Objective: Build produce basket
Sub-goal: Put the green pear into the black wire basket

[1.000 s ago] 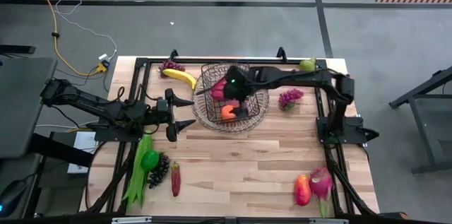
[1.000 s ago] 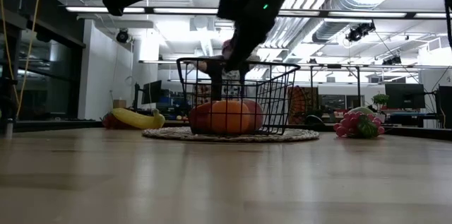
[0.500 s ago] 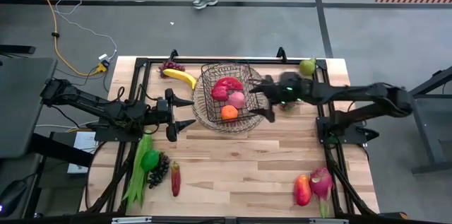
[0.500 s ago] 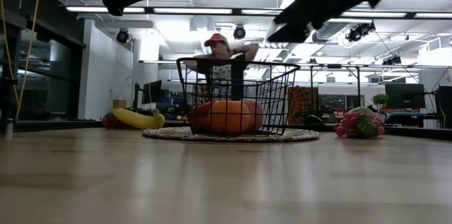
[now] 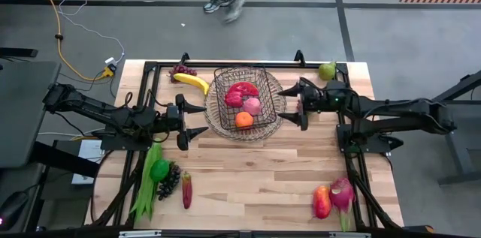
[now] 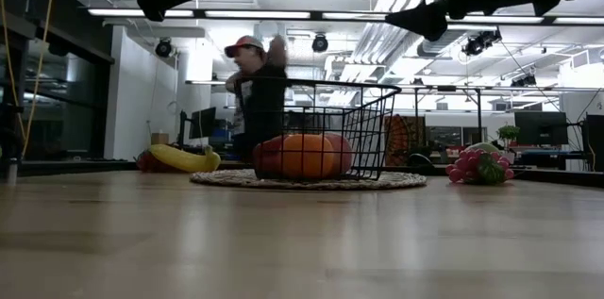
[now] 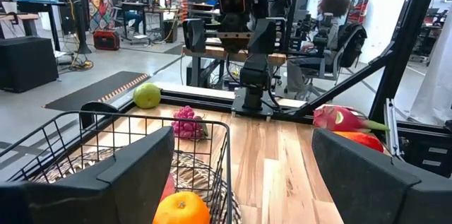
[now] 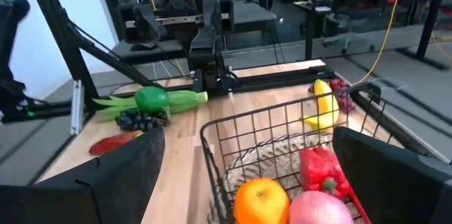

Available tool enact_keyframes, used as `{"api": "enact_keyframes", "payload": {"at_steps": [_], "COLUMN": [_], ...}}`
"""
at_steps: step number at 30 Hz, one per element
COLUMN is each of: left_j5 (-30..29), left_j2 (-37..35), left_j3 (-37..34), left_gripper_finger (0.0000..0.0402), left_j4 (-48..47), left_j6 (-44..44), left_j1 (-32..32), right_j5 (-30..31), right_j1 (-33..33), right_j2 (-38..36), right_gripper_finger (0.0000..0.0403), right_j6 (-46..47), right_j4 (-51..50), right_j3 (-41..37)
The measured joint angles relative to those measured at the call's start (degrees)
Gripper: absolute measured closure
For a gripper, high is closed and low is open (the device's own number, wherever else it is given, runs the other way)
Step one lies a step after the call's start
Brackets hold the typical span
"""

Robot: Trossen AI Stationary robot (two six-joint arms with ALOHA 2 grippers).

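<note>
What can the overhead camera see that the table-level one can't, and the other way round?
Only the high view shows the green beans, green pepper, dark grapes and dragon fruit at the table's near edge, plus both whole arms, with the left gripper and right gripper open on either side of the basket.

Only the low view shows the room's ceiling lights and the upper body of a person standing behind the basket.

Both show the basket, the orange inside it and the banana.

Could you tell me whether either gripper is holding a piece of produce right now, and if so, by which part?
Nothing is held. The left gripper hangs open left of the basket, and the right gripper is open and empty just right of it.
</note>
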Motion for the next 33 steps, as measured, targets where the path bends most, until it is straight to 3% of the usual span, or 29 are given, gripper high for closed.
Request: {"api": "enact_keyframes", "payload": {"at_steps": [11, 13, 16, 19, 22, 28, 33], "left_j5": [0.01, 0.0, 0.0, -0.01, 0.01, -0.16, -0.2], "left_j2": [0.0, -0.01, -0.01, -0.01, -0.02, -0.01, 0.0], "left_j3": [0.0, 0.0, 0.0, 0.0, 0.0, 0.0, 0.0], "left_gripper_finger": [0.0078, 0.0078, 0.0078, 0.0078, 0.0078, 0.0078, 0.0078], "left_j4": [0.02, 0.01, 0.01, 0.0, 0.0, 0.01, 0.02], "left_j6": [0.0, 0.0, 0.0, 0.0, 0.0, 0.0, 0.0], "left_j1": [0.04, 0.04, 0.04, 0.04, 0.04, 0.04, 0.04], "right_j5": [3.15, 8.57, 21.79, 33.89, 41.82, 50.66, 52.6], "right_j1": [0.02, 0.02, -0.73, -3.82, -8.94, -21.82, -30.72], "right_j2": [0.79, 0.78, 0.8, 0.97, 3.01, 13.32, 23.61], "right_gripper_finger": [0.0004, 0.0004, 0.0004, 0.0004, 0.0004, 0.0004, 0.0004], "right_j6": [11.28, 15.06, 20.49, 23.8, 25.35, 28.76, 31.82], "right_j4": [0.76, 0.73, -2.9, -12.29, -22.97, -37.04, -36.92], "right_j3": [0.0, 0.0, 0.79, 3.7, 7.62, 13.62, 14.08]}}
